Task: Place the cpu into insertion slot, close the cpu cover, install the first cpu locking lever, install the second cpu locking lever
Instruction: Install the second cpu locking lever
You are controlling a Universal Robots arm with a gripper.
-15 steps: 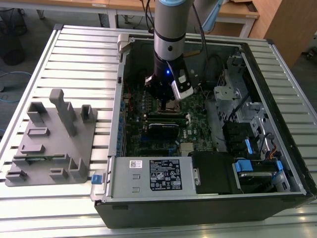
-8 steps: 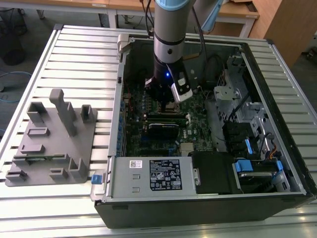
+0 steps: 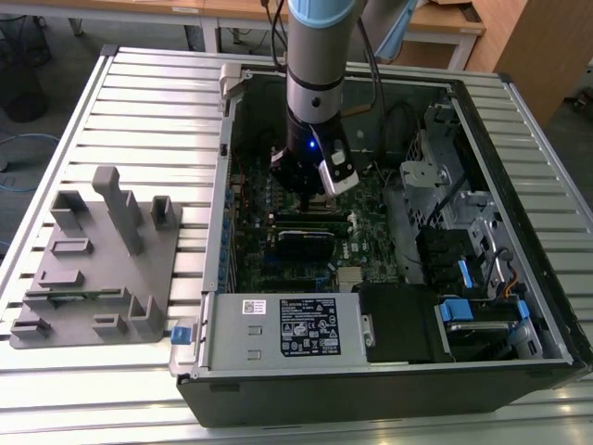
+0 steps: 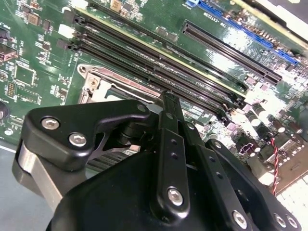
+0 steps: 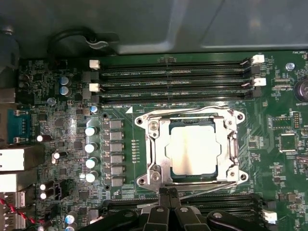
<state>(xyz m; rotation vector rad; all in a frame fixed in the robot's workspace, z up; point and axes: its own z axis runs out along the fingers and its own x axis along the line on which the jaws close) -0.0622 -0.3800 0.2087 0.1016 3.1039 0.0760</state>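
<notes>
I see my arm reaching down into the open computer case that lies on the slatted counter. In the first wrist view the cpu sits flat in the insertion slot, its pale silver face shining in the light. The cpu cover looks to be down over it, a thin grey metal frame with a big square window that shows the chip. The tool is just beside the edge of the socket, near a thin metal lever that runs along that side. Its two black fingers are pressed tight together, and I see nothing held between them. I think the chip is light and stiff, but easy to hurt, so I would only touch it by its edges. I think the cover is thin, hard metal on a hinge, and I would push it on its rim, not through its window. The lever looks like springy wire, slim and slippery, so I guess it is best pushed near its free end.
</notes>
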